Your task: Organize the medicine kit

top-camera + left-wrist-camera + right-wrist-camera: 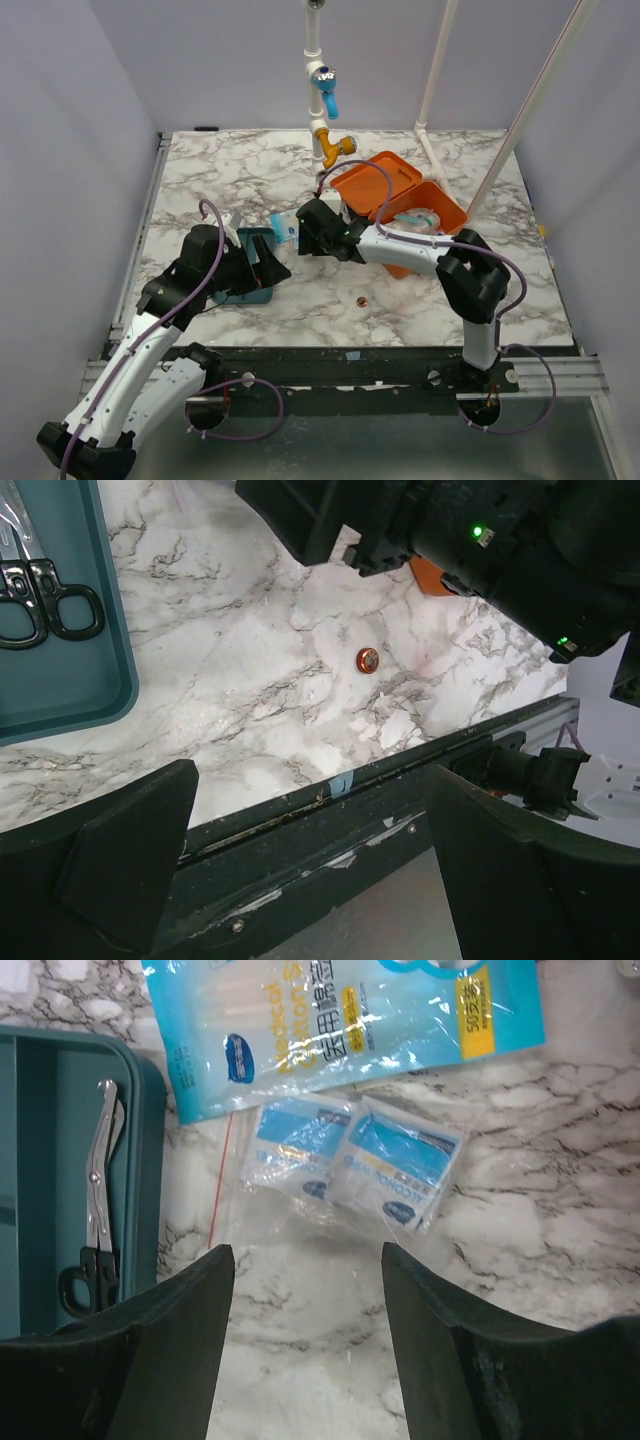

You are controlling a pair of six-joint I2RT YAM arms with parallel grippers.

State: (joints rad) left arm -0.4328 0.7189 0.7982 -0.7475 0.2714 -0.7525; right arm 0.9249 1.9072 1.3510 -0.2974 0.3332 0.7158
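Right tool (305, 1260): jaws spread wide, hanging above the marbled tabletop (560, 1210). Just ahead lies a clear bag (262, 1222) with two blue-white sachets (395, 1165) side by side inside. A blue cotton-swab packet (340, 1020) lies at the bag's far edge. To the left is a teal tray (40, 1160) with scissors (95, 1210) inside.

Marbled table (250, 170), pale lilac walls (60, 120)

Surface (400, 310): white marble; I see grey veins all over.
Medicine kit (385, 180): orange, from what I see.
Tray (60, 695): teal.
Scissors (93, 1215): black handles, silver blades.
Large bag (340, 1020): clear blue; I read yellow and white print.
Small packets (390, 1165): blue and white.
Disc (367, 659): coppery orange.
Left end effector (310, 870): black.
Right end effector (305, 1300): black.
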